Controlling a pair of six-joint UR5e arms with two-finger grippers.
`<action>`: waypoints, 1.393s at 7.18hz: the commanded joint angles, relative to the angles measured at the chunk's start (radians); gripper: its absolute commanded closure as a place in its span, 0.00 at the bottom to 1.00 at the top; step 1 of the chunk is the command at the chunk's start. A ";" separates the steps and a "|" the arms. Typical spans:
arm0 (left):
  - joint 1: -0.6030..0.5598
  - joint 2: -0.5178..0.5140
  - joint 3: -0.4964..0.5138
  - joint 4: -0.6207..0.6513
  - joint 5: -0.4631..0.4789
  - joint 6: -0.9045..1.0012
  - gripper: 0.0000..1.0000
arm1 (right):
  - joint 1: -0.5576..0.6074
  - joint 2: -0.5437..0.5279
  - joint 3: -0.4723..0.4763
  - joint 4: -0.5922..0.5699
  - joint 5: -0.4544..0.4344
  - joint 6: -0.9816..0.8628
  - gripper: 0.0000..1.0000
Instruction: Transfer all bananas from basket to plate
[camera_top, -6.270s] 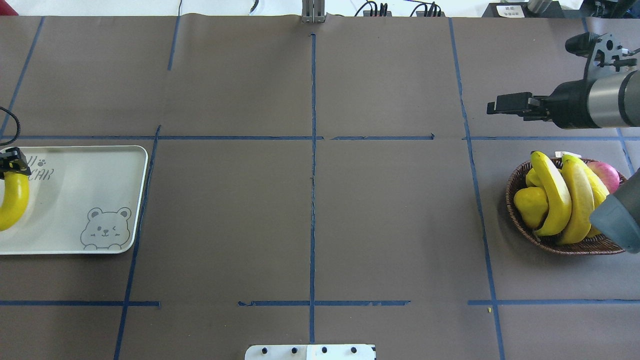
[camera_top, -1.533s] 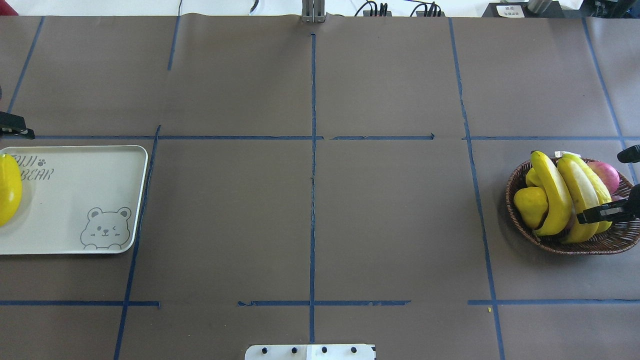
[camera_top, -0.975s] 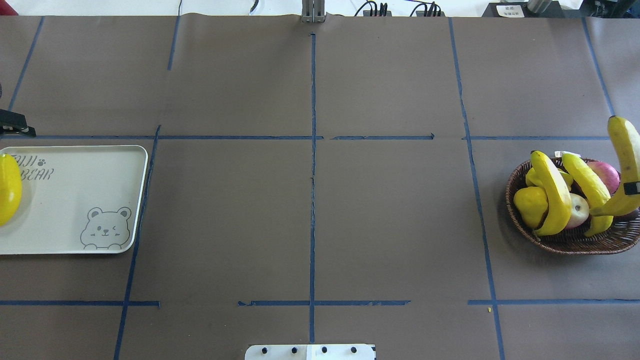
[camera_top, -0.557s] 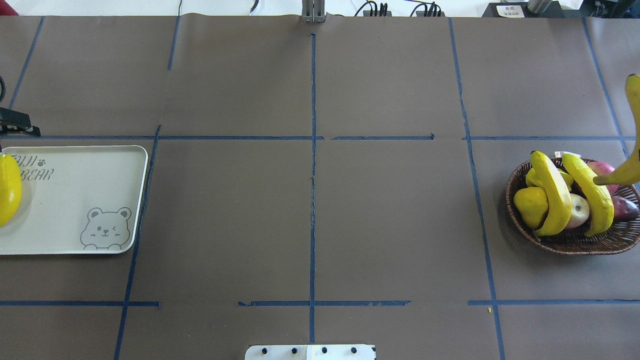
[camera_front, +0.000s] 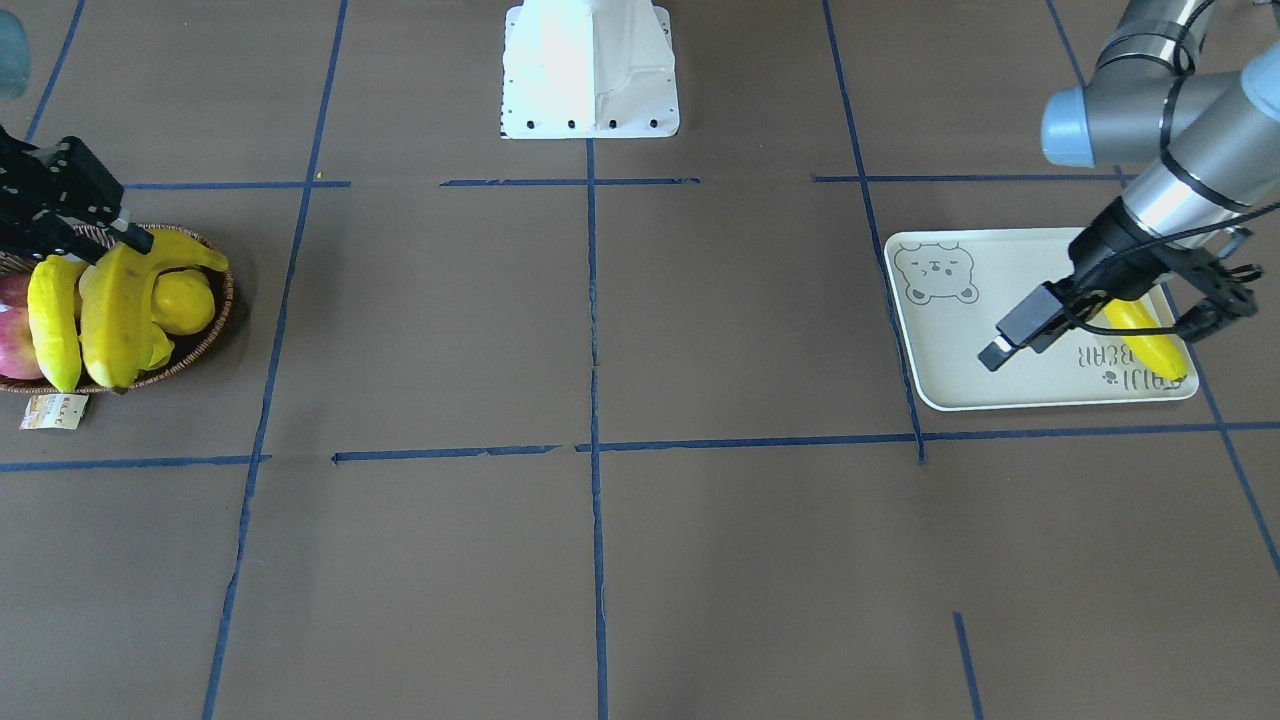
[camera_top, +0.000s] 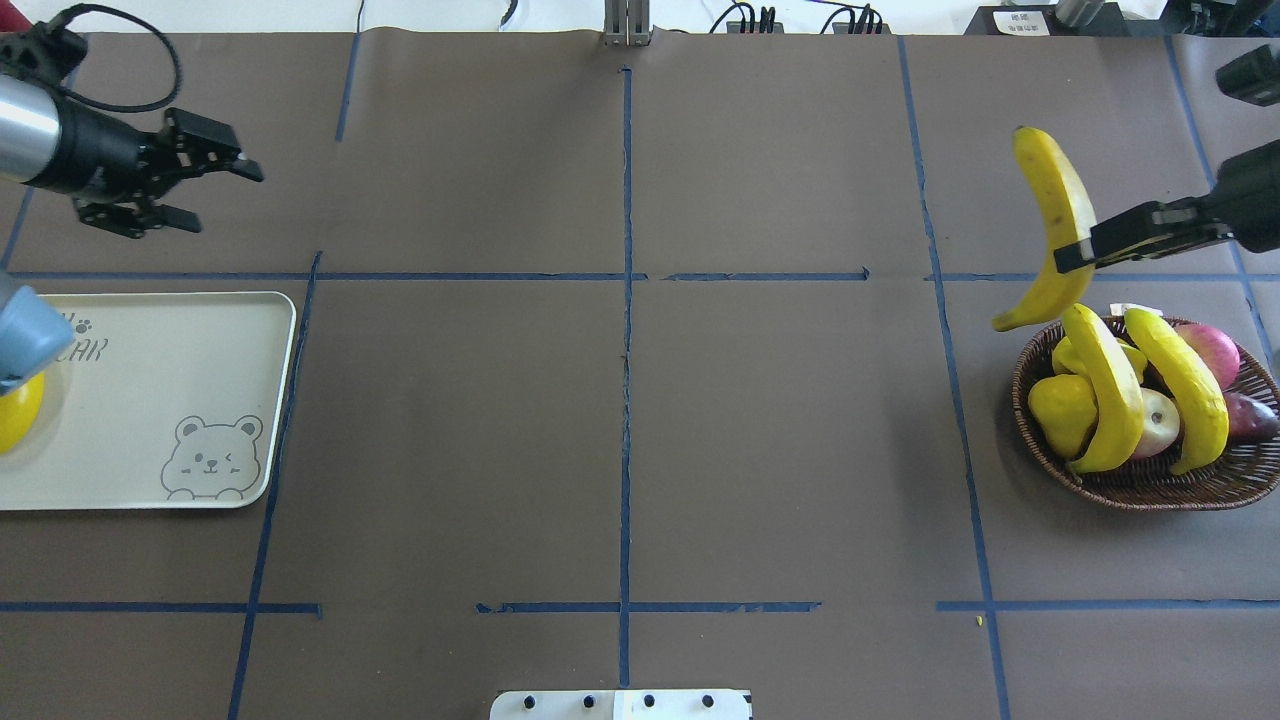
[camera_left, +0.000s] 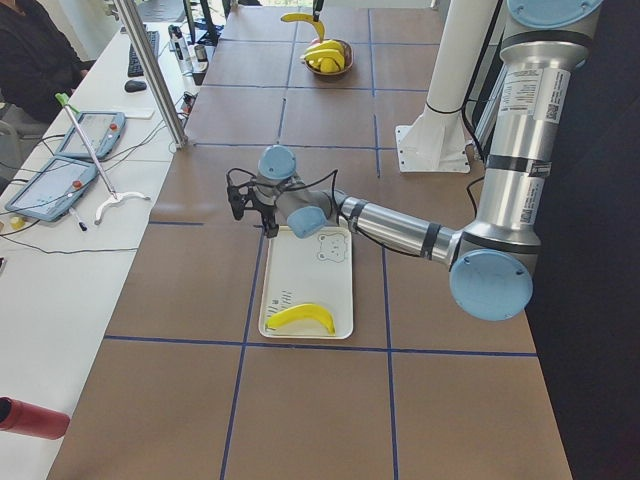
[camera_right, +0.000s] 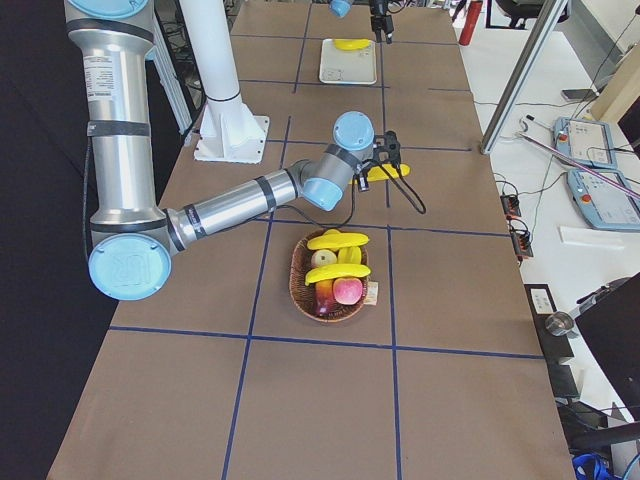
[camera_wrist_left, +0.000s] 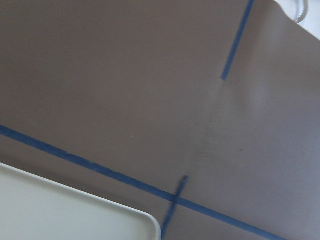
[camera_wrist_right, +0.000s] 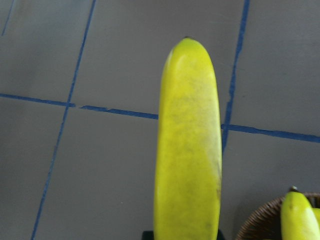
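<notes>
My right gripper is shut on a banana and holds it in the air beyond the far left rim of the wicker basket. The right wrist view shows this banana close up, pointing away over the table. Two more bananas lie across the fruit in the basket. The cream plate sits at the left edge, and one banana lies on it, half hidden by my left arm. My left gripper is open and empty, beyond the plate's far edge.
The basket also holds a yellow pear-like fruit, a pink apple and other round fruit. A paper tag hangs at its far rim. The plate's corner shows in the left wrist view. Blue tape lines grid the brown table.
My right gripper closed on a banana in the basket, lifted it out and has now carried it left, past the basket's rim. My left gripper has moved away from the plate, toward the far side.
</notes>
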 joint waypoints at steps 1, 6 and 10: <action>0.119 -0.166 0.006 -0.121 0.010 -0.269 0.01 | -0.114 0.210 -0.041 0.005 -0.017 0.170 0.99; 0.150 -0.258 0.020 -0.238 0.045 -0.365 0.01 | -0.465 0.352 -0.005 0.100 -0.497 0.504 0.97; 0.265 -0.357 0.074 -0.238 0.173 -0.359 0.01 | -0.516 0.369 -0.005 0.092 -0.527 0.508 0.97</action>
